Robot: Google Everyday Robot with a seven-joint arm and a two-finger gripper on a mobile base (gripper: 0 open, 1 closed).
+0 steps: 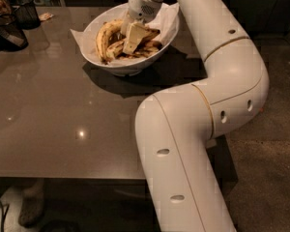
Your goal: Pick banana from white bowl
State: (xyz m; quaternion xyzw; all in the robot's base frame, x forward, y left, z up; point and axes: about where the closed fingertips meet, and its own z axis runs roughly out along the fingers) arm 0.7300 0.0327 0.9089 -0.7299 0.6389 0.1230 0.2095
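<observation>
The white bowl (130,67) stands at the far middle of the grey table, lined with crinkled white paper (167,17) that sticks past the rim. Several bananas lie in it. The long, brown-streaked overripe banana (146,47) lies across the right and front part. A plumper, cleaner yellow banana (103,36) curves along the left. My gripper (131,38) reaches down into the bowl from above, its tip among the bananas and touching the dark-streaked ones. Part of the overripe banana is hidden behind it.
A black mesh cup (27,11) and a dark object (6,33) stand at the table's far left. My white arm (203,129) bends over the table's right edge. The table's front edge (63,177) is near, with a shoe (31,208) on the floor below.
</observation>
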